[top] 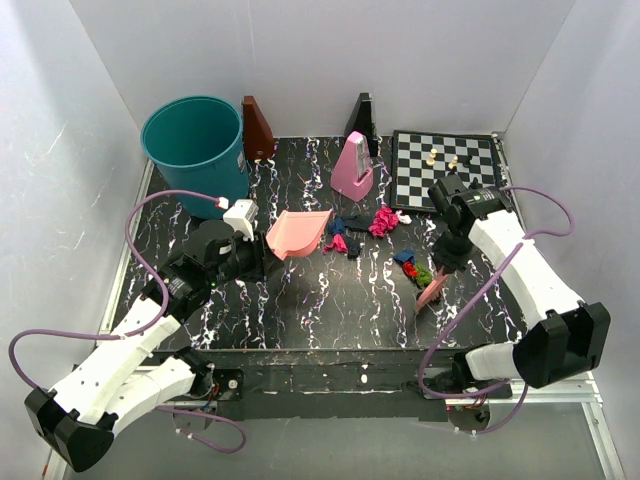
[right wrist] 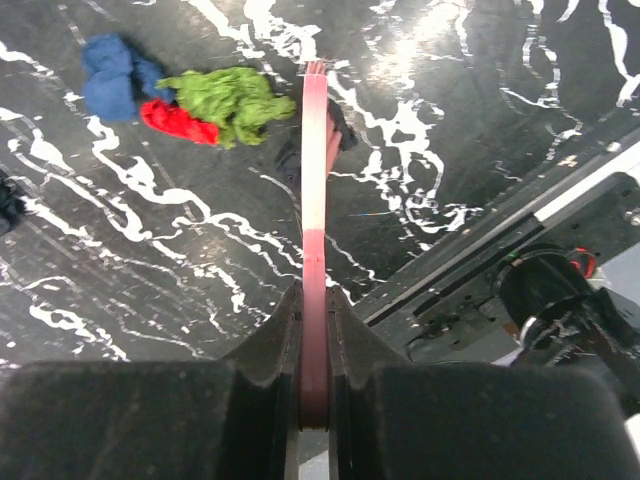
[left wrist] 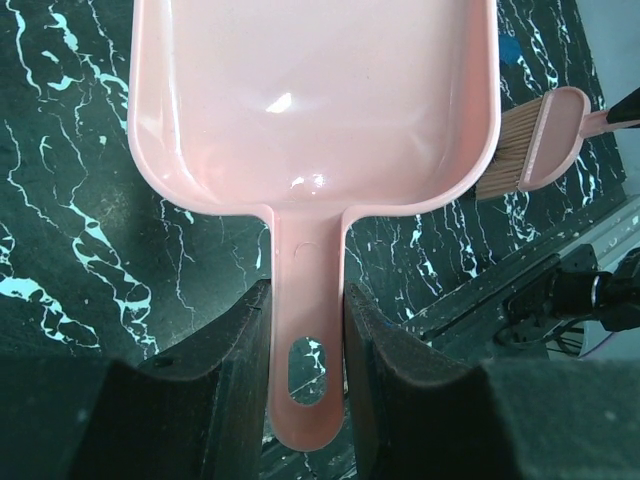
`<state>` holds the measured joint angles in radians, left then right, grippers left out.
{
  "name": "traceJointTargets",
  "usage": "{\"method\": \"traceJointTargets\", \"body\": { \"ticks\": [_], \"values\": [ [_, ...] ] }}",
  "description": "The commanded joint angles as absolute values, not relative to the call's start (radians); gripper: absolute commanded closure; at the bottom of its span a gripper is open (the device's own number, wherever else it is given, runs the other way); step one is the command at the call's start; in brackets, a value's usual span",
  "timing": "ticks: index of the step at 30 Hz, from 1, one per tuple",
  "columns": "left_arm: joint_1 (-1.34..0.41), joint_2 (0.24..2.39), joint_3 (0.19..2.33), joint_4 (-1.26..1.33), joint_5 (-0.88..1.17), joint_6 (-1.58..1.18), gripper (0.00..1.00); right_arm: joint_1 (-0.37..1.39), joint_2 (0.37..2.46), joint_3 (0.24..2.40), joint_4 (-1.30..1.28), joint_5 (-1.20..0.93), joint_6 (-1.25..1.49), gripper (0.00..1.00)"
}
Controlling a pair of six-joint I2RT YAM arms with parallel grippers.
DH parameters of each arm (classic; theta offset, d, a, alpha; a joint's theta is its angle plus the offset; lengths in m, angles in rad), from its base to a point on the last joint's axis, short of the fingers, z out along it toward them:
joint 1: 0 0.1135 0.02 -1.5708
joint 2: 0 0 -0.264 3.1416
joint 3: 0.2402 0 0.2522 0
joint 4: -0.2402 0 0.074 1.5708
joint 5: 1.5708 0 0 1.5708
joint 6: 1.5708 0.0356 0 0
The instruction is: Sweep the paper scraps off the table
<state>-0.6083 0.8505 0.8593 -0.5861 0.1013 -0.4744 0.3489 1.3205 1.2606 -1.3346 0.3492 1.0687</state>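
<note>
Black stone veined with white makes up the surface (top: 330, 305), which is boxed in by pale walls at the back and on both sides. The paper scraps (top: 340, 238) are gathered near its middle in loose clumps. Dark blue and magenta wads lie just at the mouth of the pink dustpan (top: 298, 232). A magenta wad and a white one lie a little further right, and a blue, red and green group (right wrist: 200, 100) lies beside the brush (right wrist: 315, 150).

The dustpan's handle is clamped between the fingers of the left claw (left wrist: 307, 320), so the pan is held well above the table with its open lip turned toward the scraps — not yet a catching position, it is judged. The brush's thin handle is pinched in the right claw (right wrist: 313, 330), which is drawn almost shut around it. The bristles are lowered close to the surface just right of the green wad, though contact cannot be told. From that side the clumps could be driven leftward toward the pan.

Bare surface is left between the brush and the pan, so a straight stroke looks unobstructed. Room is tighter behind — a pink metronome (top: 352, 165) and a chessboard (top: 445, 158) are set near the back, and a teal bucket (top: 195, 145) is set at the back left. No lip is seen along the near edge, so stray wads could be lost over it.
</note>
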Motion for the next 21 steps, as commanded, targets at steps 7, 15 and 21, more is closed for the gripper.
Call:
{"method": "traceJointTargets", "body": {
  "ticks": [7, 15, 21],
  "values": [
    [-0.612, 0.847, 0.874, -0.611, 0.043, -0.462, 1.00, 0.348, 1.408, 1.624, -1.321, 0.317, 0.959, 0.99],
    [-0.614, 0.873, 0.877, -0.611, 0.063, -0.462, 1.00, 0.304, 1.479, 1.707, -1.564, 0.708, 0.959, 0.99],
    [-0.623, 0.893, 0.881, -0.611, 0.071, -0.460, 1.00, 0.206, 1.590, 1.615, -1.577, 0.798, 0.999, 0.99]
  ]
}}
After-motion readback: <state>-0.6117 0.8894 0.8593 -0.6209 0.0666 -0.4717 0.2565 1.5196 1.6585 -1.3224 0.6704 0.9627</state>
